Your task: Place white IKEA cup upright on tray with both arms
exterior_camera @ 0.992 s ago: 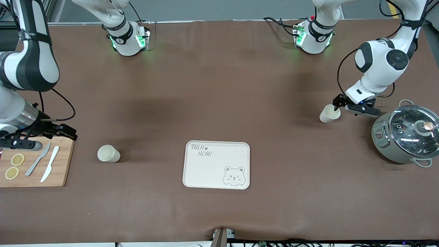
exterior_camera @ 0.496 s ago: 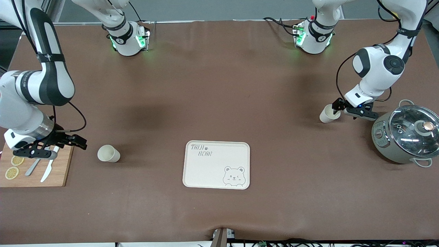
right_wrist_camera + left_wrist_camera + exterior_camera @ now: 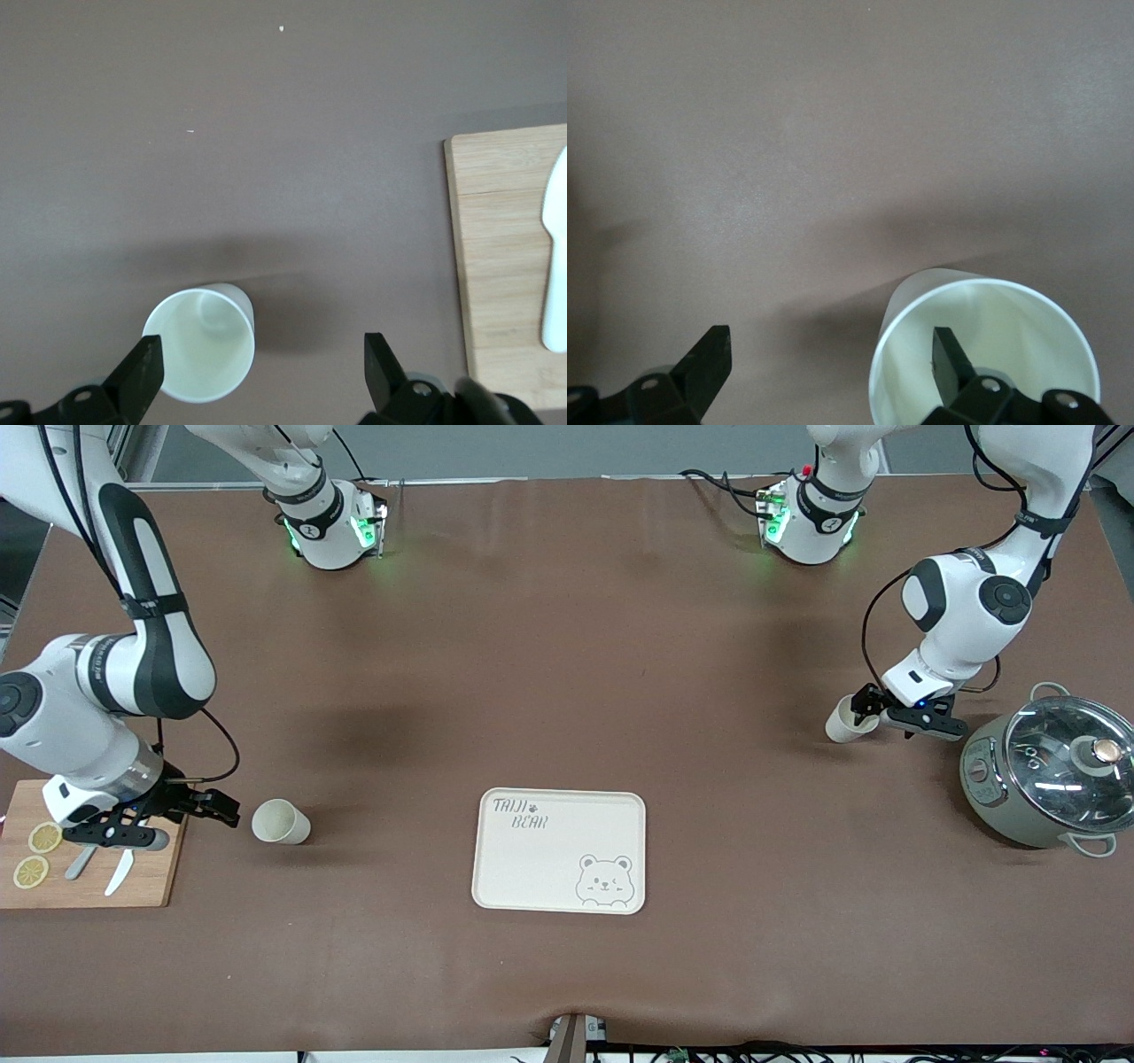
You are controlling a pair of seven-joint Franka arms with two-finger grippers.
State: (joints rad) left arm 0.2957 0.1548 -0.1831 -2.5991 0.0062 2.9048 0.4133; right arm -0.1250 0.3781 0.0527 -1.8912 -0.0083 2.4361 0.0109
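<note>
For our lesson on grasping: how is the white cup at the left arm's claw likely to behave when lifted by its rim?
The cup looks thin-walled and empty, so probably light. One finger of the left claw is inside the rim and one outside; the open mouth might flex if squeezed hard. Its smooth, tapered wall could slip or tilt in that grip.

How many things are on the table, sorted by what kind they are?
Cups: 2, one near the cutting board, one by the pot
Tray: 1
Cutting board: 1
Knives: 2
Lemon slices: 2
Pot with glass lid: 1
Total: 9
</note>
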